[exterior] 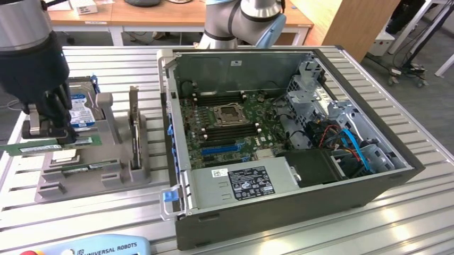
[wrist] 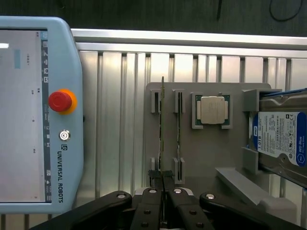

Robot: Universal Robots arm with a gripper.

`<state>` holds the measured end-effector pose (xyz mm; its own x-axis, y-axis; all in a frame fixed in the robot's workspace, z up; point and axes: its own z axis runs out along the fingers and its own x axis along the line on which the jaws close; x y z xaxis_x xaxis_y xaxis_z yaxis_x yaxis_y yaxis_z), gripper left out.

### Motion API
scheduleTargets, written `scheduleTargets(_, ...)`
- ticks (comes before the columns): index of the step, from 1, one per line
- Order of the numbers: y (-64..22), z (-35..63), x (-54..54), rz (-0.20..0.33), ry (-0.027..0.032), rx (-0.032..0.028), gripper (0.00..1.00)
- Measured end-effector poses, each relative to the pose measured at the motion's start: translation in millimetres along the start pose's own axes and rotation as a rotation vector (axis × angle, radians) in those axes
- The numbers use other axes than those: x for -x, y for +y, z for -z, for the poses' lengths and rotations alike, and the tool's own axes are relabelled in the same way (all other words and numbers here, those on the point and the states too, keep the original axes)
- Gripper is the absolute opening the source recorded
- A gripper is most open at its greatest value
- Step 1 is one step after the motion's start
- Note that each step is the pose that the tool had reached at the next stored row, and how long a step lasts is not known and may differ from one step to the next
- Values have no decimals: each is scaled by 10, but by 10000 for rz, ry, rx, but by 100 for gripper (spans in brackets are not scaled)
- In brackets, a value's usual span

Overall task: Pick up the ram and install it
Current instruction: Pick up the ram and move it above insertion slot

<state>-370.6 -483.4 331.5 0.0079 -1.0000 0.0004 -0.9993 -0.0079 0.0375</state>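
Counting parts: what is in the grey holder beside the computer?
A processor chip, a hard drive and one memory stick. The shut gripper holds a second stick. The drive hides the holder beneath it.

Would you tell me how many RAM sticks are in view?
2: one ram held by the gripper at the grey holder, a second stick in the holder's slot. Others inside the case may be hidden.

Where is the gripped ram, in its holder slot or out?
Out. In the exterior view the gripper holds the ram above the holder, its end past the holder's edge; the second ram sits slotted.
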Motion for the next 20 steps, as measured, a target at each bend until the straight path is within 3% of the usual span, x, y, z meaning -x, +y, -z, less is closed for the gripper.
scheduleTargets(20,16,446,0,-1,0,0,11)
